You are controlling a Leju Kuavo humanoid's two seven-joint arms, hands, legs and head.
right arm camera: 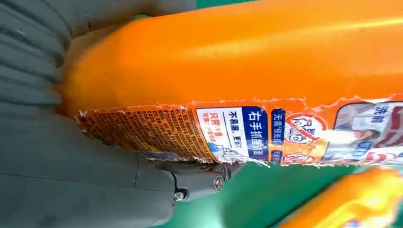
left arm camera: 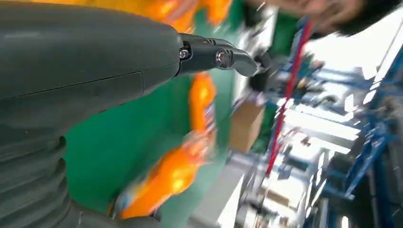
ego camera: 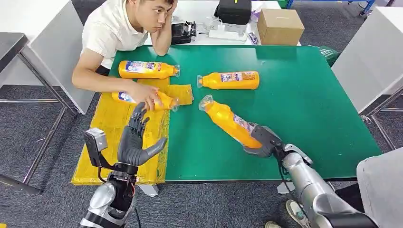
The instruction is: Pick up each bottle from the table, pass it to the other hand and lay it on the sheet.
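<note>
Grey carpet and white side tables surround a green worktop, with a yellow sheet draped over its left end. At that end a seated person rests a hand on one orange bottle lying on the sheet; another bottle lies just beyond it. The left hand stands upright over the sheet's near part, fingers spread and holding nothing, palm turned towards the centre. Moving right, a third bottle lies on the green. Nearer, the right hand is wrapped around the base of a tilted bottle, cap pointing up and left. For a clean pass, I would lift it level, offer the free neck end, and loosen only once the left hand has closed.
</note>
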